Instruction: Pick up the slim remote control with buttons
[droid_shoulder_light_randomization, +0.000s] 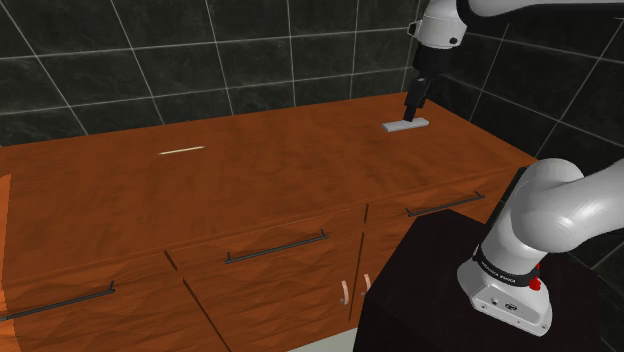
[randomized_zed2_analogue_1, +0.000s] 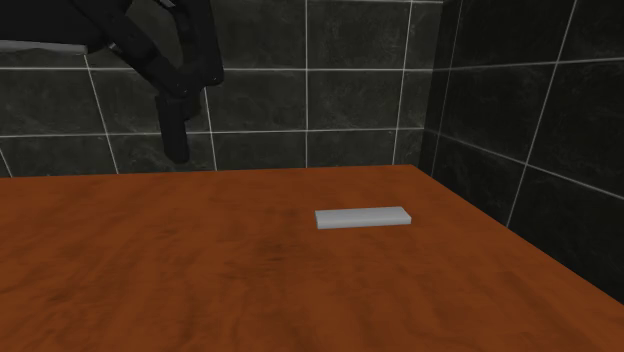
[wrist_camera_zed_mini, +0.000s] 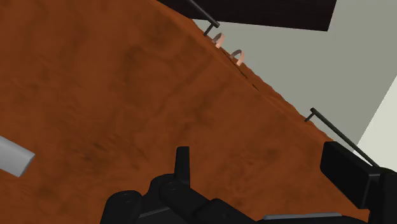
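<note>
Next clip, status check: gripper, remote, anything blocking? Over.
Black gripper open, holding nothing. Slim grey rectangular remote lies on orange-brown wooden counter, off to the gripper's side, untouched. Nothing in the way.

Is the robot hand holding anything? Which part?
Nothing is held. The gripper hangs open above the counter, apart from the grey remote.

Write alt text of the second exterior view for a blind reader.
A flat, pale grey rectangular remote lies on a reddish-brown wooden counter. An all-black gripper hangs above the counter, left of the remote and not touching it.
</note>
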